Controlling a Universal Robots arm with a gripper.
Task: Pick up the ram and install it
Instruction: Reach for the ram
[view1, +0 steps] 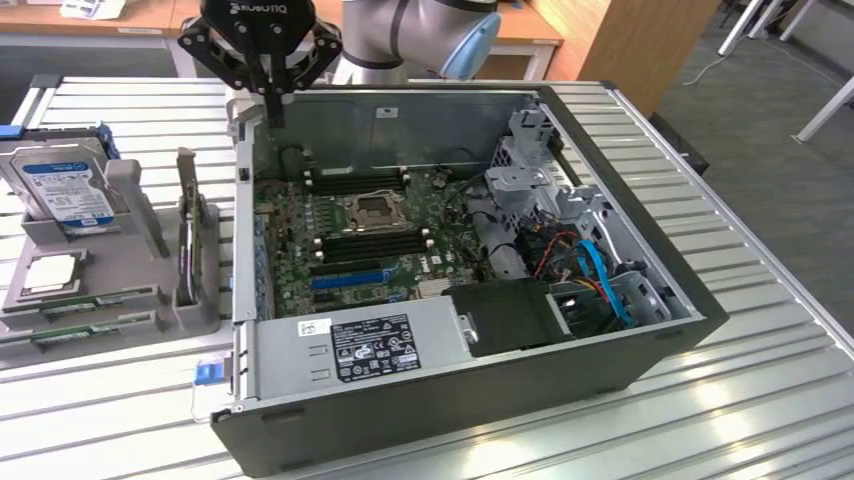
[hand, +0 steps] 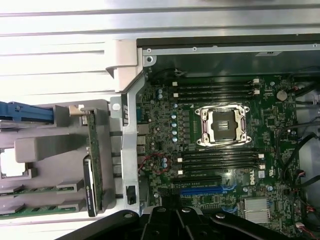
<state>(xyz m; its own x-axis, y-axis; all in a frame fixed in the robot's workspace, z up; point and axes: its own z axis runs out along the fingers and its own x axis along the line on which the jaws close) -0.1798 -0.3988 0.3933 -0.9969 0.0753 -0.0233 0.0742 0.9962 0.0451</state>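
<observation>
1. Gripper (view1: 276, 118): fingers pressed together, clamped on nothing.
2. Hangs above the far-left corner of the case (view1: 534, 400), over its far wall, well apart from the ram.
3. Ram (view1: 83, 303): stands on its long edge in the near part of the grey holder (view1: 127, 200), untouched.
4. Holder: stands on the slatted table (view1: 761, 400), just beside the case, at the exterior view's left of it.
5. Second green stick (view1: 67, 333): stands on its long edge in the same holder, just nearer than the ram.
6. Also in the holder: hard drive (view1: 60, 190) at the far end, upright cards (view1: 187, 230) on the side next to the case.
7. Motherboard (view1: 441, 195): lies flat on the case floor, lid off.
8. CPU socket (view1: 370, 212): sits between two banks of black memory slots (view1: 354, 180).
9. Power supply (view1: 360, 345): sits against the near wall of the case.
</observation>
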